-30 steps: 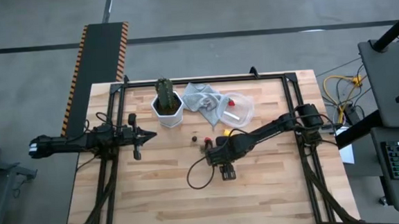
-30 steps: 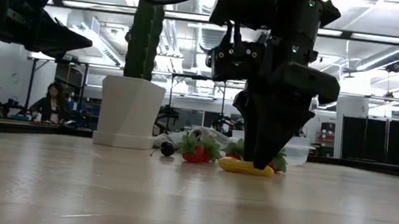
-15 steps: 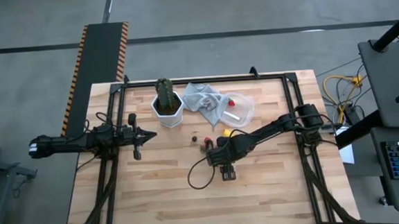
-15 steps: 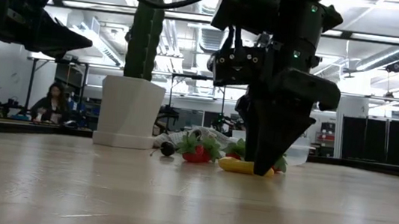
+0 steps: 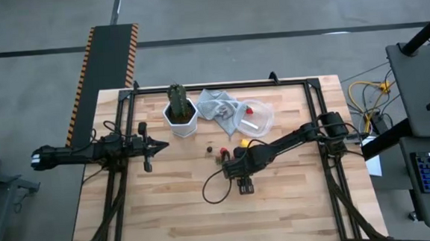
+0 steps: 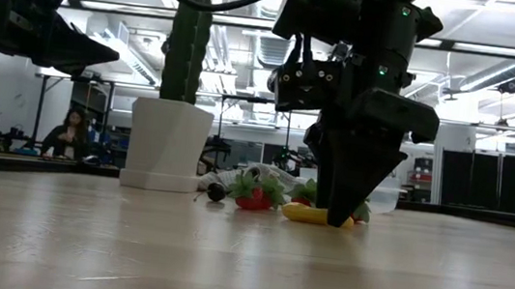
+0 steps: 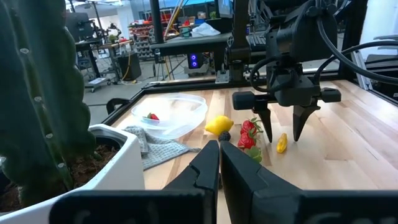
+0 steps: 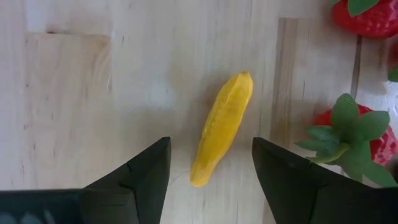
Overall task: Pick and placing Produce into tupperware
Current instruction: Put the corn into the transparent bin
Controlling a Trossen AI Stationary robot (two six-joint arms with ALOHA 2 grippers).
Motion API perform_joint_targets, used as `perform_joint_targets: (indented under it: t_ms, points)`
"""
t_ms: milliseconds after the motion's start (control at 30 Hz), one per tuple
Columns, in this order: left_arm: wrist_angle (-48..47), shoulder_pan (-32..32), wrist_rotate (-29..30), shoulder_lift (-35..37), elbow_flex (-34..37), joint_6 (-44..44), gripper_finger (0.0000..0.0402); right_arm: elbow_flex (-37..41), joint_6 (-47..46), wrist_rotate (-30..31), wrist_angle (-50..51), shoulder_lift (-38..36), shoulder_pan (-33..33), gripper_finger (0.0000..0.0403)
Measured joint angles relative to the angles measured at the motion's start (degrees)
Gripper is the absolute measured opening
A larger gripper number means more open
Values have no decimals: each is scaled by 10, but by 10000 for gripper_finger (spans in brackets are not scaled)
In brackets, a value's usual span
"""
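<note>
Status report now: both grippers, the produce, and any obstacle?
Right gripper open, straddling yellow piece on table. Left gripper shut, idle near cactus pot. Strawberries close beside.

- My light wooden plank table (image 5: 168,205) fills the middle of the high view, framed by black metal rails (image 5: 220,86).
- A tall green cactus (image 5: 176,97) in a white hexagonal pot (image 5: 181,121) stands at the table's upper left; in the low view it rises left of centre.
- A crumpled light grey cloth (image 5: 220,105) lies just right of the pot.
- A black-and-yellow striped floor strip (image 5: 83,84) runs along the upper left.
- A person (image 6: 66,132) sits far back at the low view's left edge.
</note>
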State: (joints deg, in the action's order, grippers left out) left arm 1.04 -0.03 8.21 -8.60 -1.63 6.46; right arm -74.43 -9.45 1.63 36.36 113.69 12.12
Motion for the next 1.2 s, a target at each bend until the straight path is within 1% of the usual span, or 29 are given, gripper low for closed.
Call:
perform_joint_targets:
  t_ms: [133,233,667,833,967,1200]
  points:
    - [0,0,0,0,0,0,0,0,0,0,0,0,0,216]
    - [0,0,0,0,0,0,0,0,2,0,0,0,0,198]
    - [0,0,0,0,0,0,0,4,19,-5,4,0,0,67]
    - [0,0,0,0,0,0,0,6,20,-5,3,0,0,29]
    - [0,0,0,0,0,0,0,6,20,-6,3,0,0,13]
    - [0,0,0,0,0,0,0,6,22,-7,3,0,0,10]
